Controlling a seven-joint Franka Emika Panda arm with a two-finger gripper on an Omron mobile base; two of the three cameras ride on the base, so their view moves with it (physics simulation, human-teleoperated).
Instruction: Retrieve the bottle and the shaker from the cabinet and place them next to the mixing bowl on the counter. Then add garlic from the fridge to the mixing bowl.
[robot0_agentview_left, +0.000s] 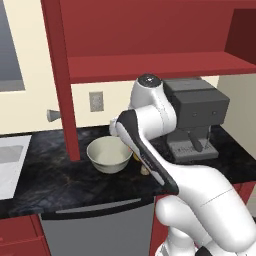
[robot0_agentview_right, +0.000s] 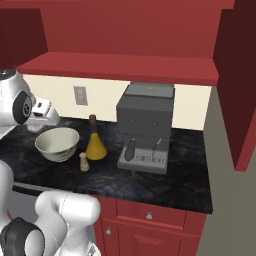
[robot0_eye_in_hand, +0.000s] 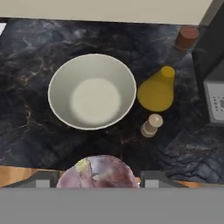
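Pinkish-white garlic (robot0_eye_in_hand: 97, 171) sits clamped in my claw (robot0_eye_in_hand: 97, 181), its pale mottled bulb bulging between the two dark finger tips (robot0_eye_in_hand: 43, 179), held above the tabletop (robot0_eye_in_hand: 30, 127) just short of the mixing bowl (robot0_eye_in_hand: 92, 91). Looking down along my hand, the cream bowl lies past the bulb, its smooth inside bare. Just beside the bowl stands the amber bottle (robot0_eye_in_hand: 157, 89) with its brown stopper (robot0_eye_in_hand: 187, 37), and the small shaker (robot0_eye_in_hand: 152, 125) stands close in front of the bottle, near the bowl's rim. From the right base view, bowl (robot0_agentview_right: 57, 143), shaker (robot0_agentview_right: 84, 161) and bottle (robot0_agentview_right: 95, 140) cluster together on the black marbled stone, with the grey coffee machine (robot0_agentview_right: 145, 127) beside them under the red cabinet (robot0_agentview_right: 125, 67).
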